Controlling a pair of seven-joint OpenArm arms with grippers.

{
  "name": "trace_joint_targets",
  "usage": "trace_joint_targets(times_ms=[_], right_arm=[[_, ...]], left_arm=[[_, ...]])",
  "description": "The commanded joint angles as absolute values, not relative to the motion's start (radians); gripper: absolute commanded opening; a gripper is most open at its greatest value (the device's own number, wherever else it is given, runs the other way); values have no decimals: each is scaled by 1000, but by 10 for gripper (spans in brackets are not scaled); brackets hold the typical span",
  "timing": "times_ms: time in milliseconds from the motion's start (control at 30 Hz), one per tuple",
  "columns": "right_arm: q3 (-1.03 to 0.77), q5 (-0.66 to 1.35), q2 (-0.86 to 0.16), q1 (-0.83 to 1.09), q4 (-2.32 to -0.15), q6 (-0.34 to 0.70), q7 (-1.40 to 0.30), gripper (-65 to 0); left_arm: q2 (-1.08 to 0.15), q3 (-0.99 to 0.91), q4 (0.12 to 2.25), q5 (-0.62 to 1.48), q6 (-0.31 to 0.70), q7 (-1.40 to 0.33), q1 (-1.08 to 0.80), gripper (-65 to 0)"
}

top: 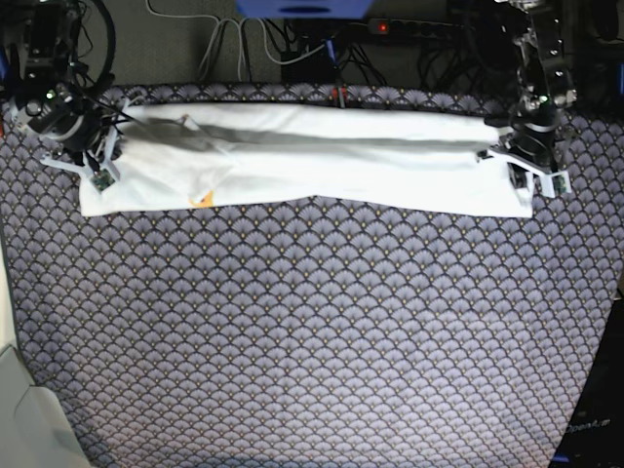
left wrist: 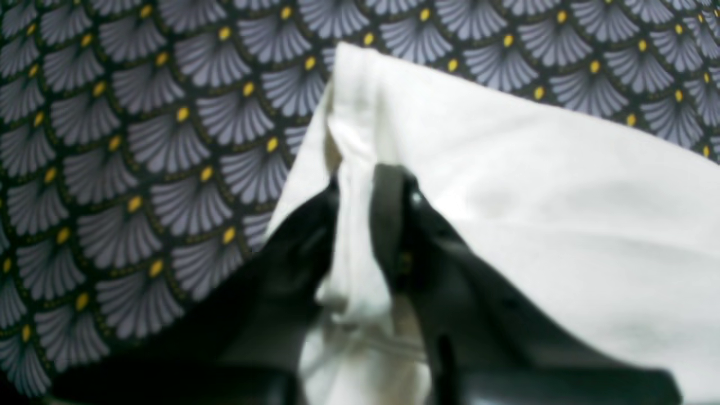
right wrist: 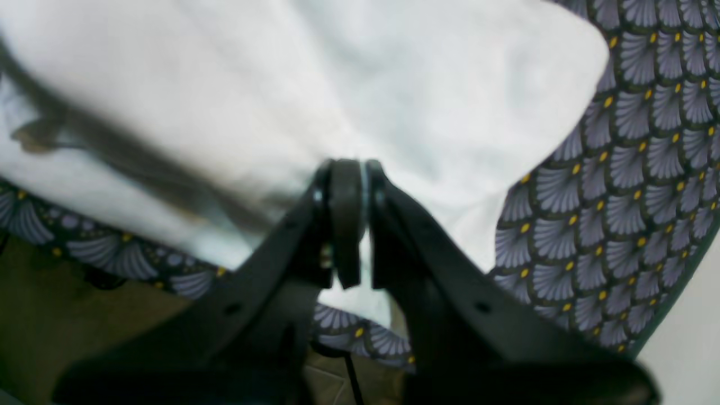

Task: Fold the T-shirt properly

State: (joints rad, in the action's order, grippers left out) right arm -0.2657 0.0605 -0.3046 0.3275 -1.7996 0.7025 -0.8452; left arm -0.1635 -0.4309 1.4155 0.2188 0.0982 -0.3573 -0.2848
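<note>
So the T-shirt (top: 312,161) is stretched out as a long white band across the far side of the table, lying on the fan-patterned tablecloth (top: 312,331) — mostly plain white showing, with just a tiny bit of orange print peeking out near its left end. Each arm has one end of it. The left gripper (left wrist: 360,185) sits at the right end, and its wrist view shows its fingers clamped on a bunched fold of white fabric. The right gripper (right wrist: 346,169) is at the left end — fingers pressed tight together, with the shirt edge pinched between them. Cables (top: 292,39) run along behind the table.
</note>
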Motion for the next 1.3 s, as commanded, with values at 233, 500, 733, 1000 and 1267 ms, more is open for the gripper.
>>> trace_joint_targets(times_ms=[233,500,733,1000,1267], right_arm=[[-271,65,-317,321,-1816,698,-835,-650],[-271,65,-317,321,-1814,698,-835,-650],[-271,65,-317,321,-1814,698,-835,-650],[-271,65,-317,321,-1814,698,-835,-650],[-271,65,-317,321,-1814,698,-835,-650]], left_arm=[[-168,-438,1403,186,70,-444,-306,-647],[-170,-440,1415,186,68,-446,-306,-646],[-170,-440,1417,186,68,-446,-306,-646],[-171,-444,1443,186,67,-450,-308,-595],[-189,-507,1508,303,70,-453,-320,-298]])
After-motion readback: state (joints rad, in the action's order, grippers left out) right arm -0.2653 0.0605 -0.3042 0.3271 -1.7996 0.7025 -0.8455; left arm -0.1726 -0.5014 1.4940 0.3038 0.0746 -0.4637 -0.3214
